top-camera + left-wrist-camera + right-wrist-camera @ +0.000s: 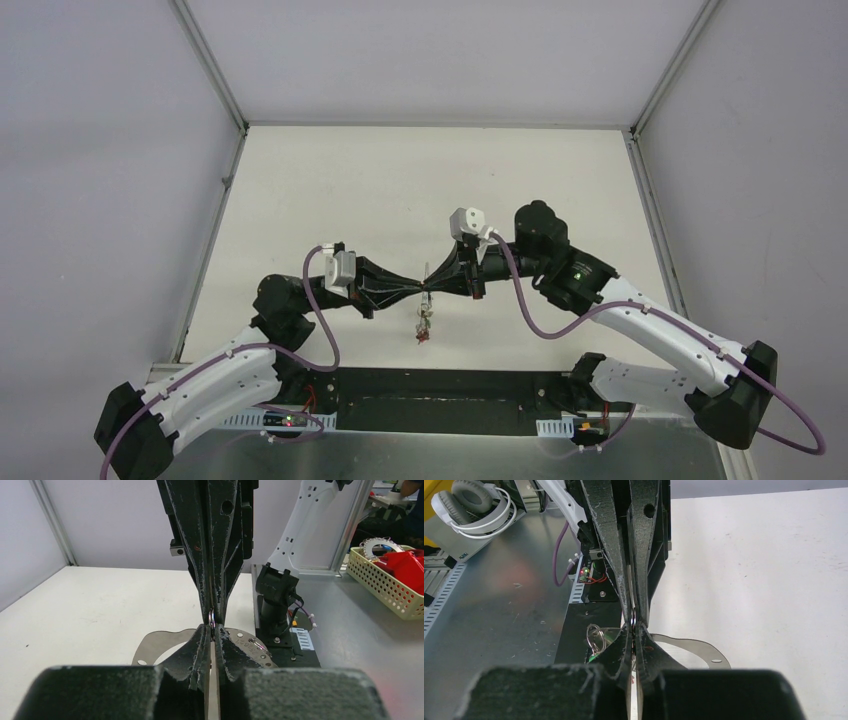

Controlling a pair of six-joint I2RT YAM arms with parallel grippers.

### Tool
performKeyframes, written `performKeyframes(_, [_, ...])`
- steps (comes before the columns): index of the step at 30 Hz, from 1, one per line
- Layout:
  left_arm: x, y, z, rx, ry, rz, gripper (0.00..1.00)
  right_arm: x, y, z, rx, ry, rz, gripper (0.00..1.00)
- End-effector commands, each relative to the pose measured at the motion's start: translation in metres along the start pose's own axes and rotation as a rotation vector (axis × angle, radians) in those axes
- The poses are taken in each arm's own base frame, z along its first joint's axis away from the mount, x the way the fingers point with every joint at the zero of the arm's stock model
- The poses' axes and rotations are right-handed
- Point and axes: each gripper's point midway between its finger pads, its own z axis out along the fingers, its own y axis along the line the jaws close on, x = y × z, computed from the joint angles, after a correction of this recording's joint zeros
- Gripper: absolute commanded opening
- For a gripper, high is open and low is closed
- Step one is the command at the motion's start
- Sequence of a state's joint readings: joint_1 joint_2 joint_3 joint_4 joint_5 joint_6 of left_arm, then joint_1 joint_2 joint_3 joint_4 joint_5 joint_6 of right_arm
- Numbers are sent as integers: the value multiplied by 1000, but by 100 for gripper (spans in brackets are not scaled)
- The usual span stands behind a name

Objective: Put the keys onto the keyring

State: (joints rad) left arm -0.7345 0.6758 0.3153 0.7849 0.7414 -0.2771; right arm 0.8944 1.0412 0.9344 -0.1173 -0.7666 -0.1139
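White table; both pairs of jaws clenched on one keyring, keys dangling.

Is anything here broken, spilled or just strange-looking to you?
Nothing is spilled or broken. The oddest sight is the left end effector and right end effector meeting tip to tip in mid-air, both seemingly shut on one thin keyring, with keys dangling below. Their black fingers look scuffed white.
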Motion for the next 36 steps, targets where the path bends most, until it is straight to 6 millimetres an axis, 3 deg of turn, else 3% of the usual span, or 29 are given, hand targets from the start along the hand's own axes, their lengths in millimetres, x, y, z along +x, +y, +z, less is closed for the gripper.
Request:
performKeyframes(1, [-20, -3, 3, 0, -38, 45, 11, -4, 1, -1, 5, -7, -22, 0])
performKeyframes(4, [-17, -2, 1, -12, -2, 46, 25, -1, -1, -4, 21, 24, -15, 0])
performKeyframes(11, [-9, -1, -4, -27, 84, 54, 39, 8, -5, -9, 44, 130, 11, 0])
performKeyframes(28, [11, 1, 6, 26, 202, -12, 37, 30, -10, -19, 46, 423, 145, 0])
performKeyframes(36, [16, 2, 10, 49, 228, -38, 33, 26, -10, -12, 20, 445, 211, 0])
